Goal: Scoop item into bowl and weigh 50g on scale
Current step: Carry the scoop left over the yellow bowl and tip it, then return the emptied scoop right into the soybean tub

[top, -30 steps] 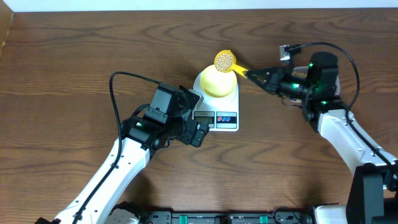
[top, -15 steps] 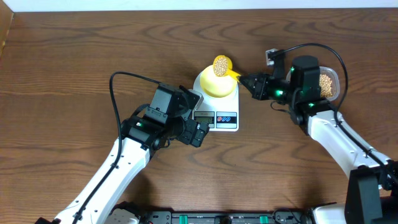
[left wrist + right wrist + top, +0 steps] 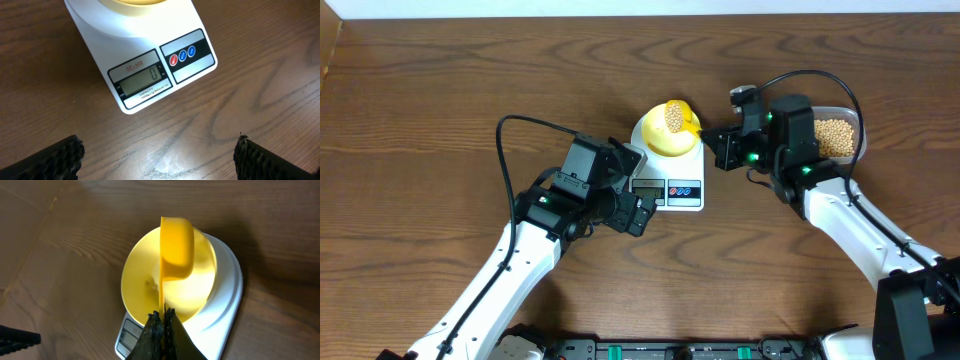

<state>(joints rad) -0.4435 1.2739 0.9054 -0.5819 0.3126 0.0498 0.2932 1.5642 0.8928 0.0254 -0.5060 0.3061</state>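
Observation:
The white scale (image 3: pixel 680 185) stands at the table's middle with the pale yellow bowl (image 3: pixel 665 142) on its platform. Its display (image 3: pixel 141 82) reads 0. My right gripper (image 3: pixel 717 137) is shut on the handle of a yellow scoop (image 3: pixel 676 116) that is full of beans and held tilted over the bowl. In the right wrist view the scoop (image 3: pixel 176 247) hangs above the bowl (image 3: pixel 140 280), which looks nearly empty. My left gripper (image 3: pixel 157 159) is open and empty over bare wood, just in front of the scale.
A clear plastic tub (image 3: pixel 840 137) holding many beans sits at the right, behind my right arm. The table's far edge meets a white wall at the top.
My right gripper has moved left with the scoop, from beside the bowl's far rim to over the bowl, uncovering the tub. The left arm has not moved.

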